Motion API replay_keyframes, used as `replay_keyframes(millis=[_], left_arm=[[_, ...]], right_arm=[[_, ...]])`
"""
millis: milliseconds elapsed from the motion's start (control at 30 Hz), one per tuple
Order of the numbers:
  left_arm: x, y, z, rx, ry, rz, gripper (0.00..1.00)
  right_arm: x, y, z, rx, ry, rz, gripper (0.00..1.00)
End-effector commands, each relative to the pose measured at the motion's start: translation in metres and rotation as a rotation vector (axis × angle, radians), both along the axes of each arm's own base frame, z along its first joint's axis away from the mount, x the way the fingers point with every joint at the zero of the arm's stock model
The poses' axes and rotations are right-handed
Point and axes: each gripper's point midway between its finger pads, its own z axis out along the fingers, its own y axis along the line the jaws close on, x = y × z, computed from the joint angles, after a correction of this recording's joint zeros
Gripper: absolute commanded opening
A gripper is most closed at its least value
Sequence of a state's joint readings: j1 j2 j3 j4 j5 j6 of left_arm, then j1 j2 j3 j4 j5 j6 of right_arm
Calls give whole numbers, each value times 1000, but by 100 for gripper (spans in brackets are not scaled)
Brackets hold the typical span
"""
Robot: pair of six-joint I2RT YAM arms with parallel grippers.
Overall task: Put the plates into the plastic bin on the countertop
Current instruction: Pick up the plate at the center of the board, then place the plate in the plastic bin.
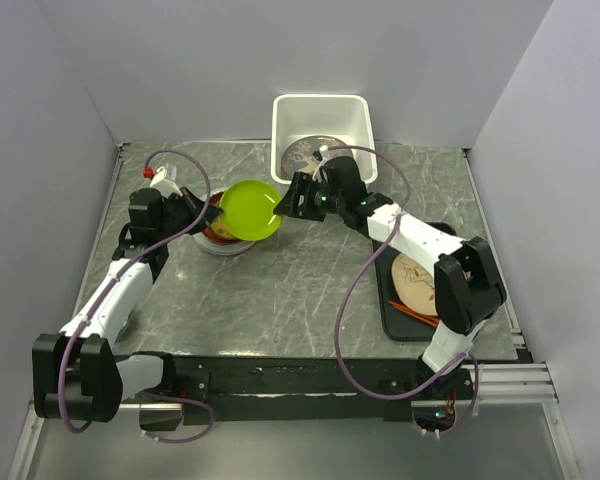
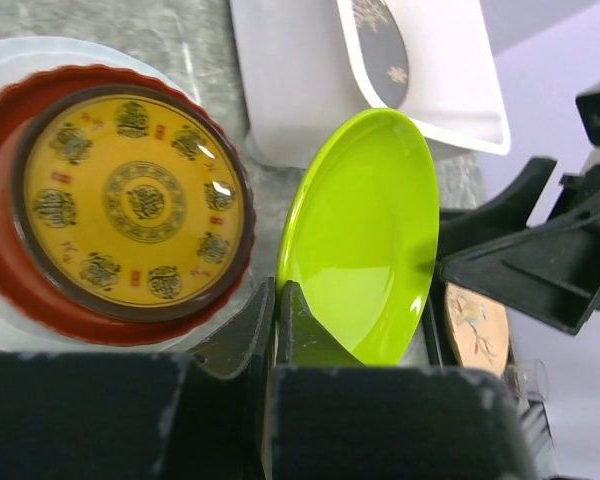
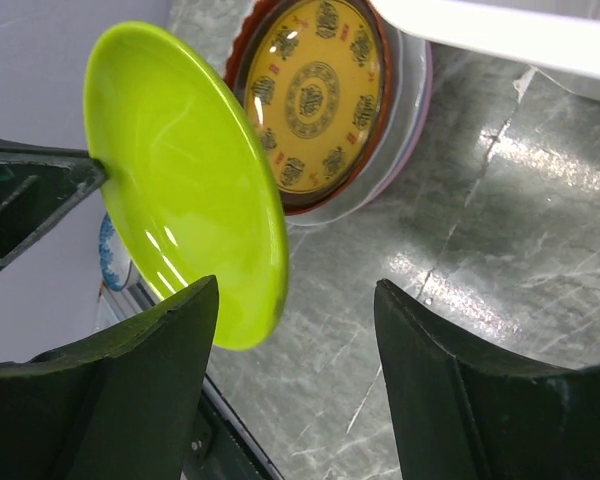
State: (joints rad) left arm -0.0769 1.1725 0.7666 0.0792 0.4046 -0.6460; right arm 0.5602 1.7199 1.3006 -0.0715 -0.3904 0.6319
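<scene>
One grey patterned plate [image 1: 305,152] is lying in the plastic bin [image 1: 320,104]. The left tool [image 2: 277,300] is pinching the lime green plate [image 2: 365,235], the right tool [image 3: 298,305] is gaping, and the red-brown plate [image 2: 130,200] is waiting.

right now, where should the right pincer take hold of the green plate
Probably the free rim of the green plate, opposite the left pincer clamping it. Come from the right: it hangs tilted above the stack, so that thin edge is bare.
</scene>
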Motion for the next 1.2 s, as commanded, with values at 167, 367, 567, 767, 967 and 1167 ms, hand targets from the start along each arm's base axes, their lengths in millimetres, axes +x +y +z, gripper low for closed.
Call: replay_keyframes(millis=[167, 367, 567, 767, 967, 1167], left_arm=[[-9, -20, 28, -60, -124, -128, 1], [-11, -23, 32, -75, -136, -147, 1], [-12, -26, 32, -80, -133, -171, 1], [-16, -25, 32, -79, -134, -165, 1], [-17, -19, 33, -50, -128, -134, 1], [-18, -10, 31, -18, -116, -84, 17]], right_arm=[[-9, 6, 31, 81, -60, 38, 66], [-9, 12, 34, 109, -66, 68, 58], [-13, 16, 37, 138, -68, 91, 53], [-17, 18, 39, 158, -70, 112, 29], [-19, 19, 39, 166, -67, 124, 0], [-21, 19, 35, 170, -61, 130, 0]])
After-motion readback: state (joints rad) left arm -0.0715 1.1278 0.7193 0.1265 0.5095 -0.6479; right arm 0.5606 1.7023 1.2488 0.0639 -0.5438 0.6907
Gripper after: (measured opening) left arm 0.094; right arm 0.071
